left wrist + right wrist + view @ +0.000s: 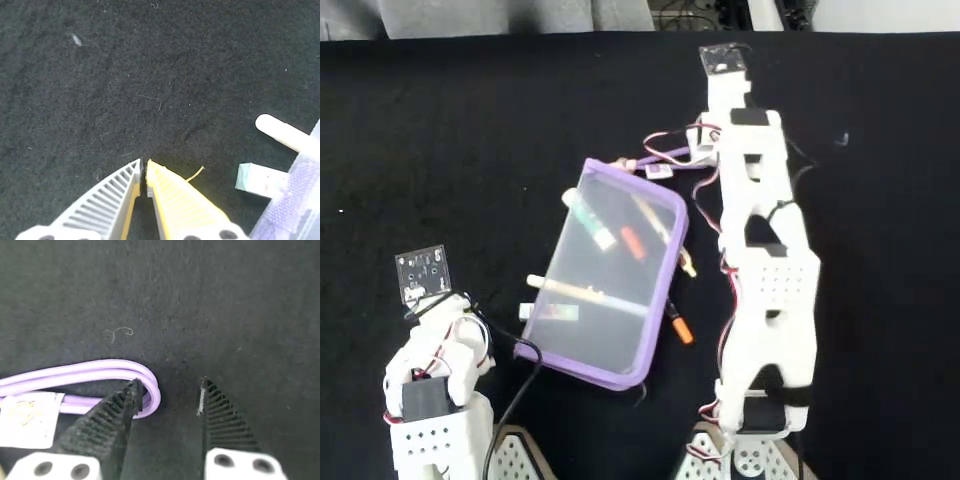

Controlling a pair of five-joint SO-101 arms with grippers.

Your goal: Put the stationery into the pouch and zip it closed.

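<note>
Right pincer [167, 390] spread, one tip at the purple loop [90, 369] of the pouch [590, 368]; left pincer [143, 172] pressed together, empty, pouch just beside it. Packing step unfinished, I judge: orange pen [678, 328] pokes out from under the pouch, needs putting in before zipping.

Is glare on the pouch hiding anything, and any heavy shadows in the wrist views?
High view: the pouch window has a milky sheen, yet the pens underneath show. Left wrist view: even light, no hard shadows. Right wrist view: a thin shadow beside the purple edge.

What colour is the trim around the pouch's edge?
Purple. The pouch trim shows best in the high view.
</note>
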